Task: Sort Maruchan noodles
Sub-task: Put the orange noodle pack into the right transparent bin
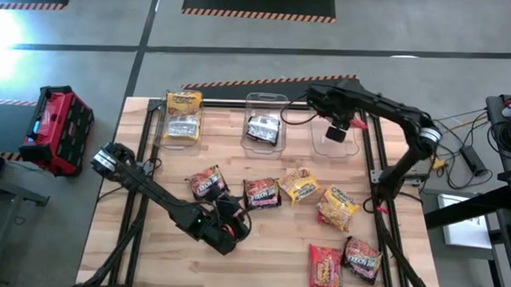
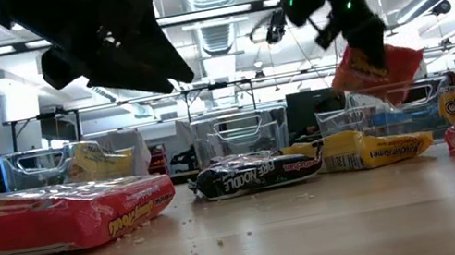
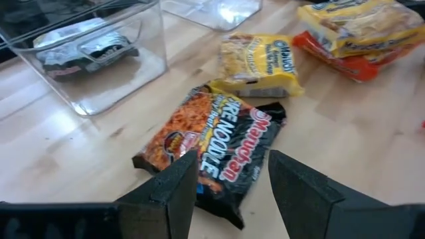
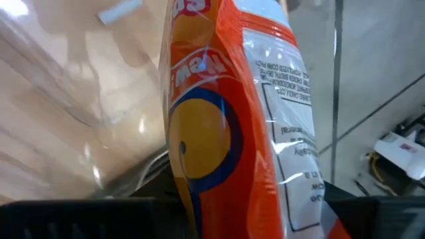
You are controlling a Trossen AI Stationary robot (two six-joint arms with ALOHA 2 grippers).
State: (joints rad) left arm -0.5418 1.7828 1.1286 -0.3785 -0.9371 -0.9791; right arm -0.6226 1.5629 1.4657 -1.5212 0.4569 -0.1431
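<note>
The wooden table [image 1: 150, 233] carries three clear bins along its far edge: the left bin [image 1: 182, 117] holds yellow packets, the middle bin [image 1: 265, 122] a dark packet [image 1: 263, 129], and the right bin [image 1: 337, 133] sits under the right arm.

The right arm reaches in from the right side, elbow bent, forearm stretched across the far edge so the right gripper [image 1: 337, 129] hangs over the right bin. Its fingers are clamped on a red-orange noodle packet [image 4: 232, 126], which dangles above that bin's rim in the low view [image 2: 378, 73].

The left arm runs diagonally from the left edge toward the table's middle, wrist low. The left gripper [image 3: 232, 182] hovers with its fingers [image 3: 176, 189] spread apart, just above a dark Fire Noodle packet [image 3: 212, 143] lying flat on the wood.

Loose packets lie scattered across the near half: a yellow packet [image 3: 259, 66] touching the dark one, another yellow one [image 1: 337, 206] to the right, a red packet [image 1: 325, 267] and a dark packet [image 1: 362, 260] near the front edge.
</note>
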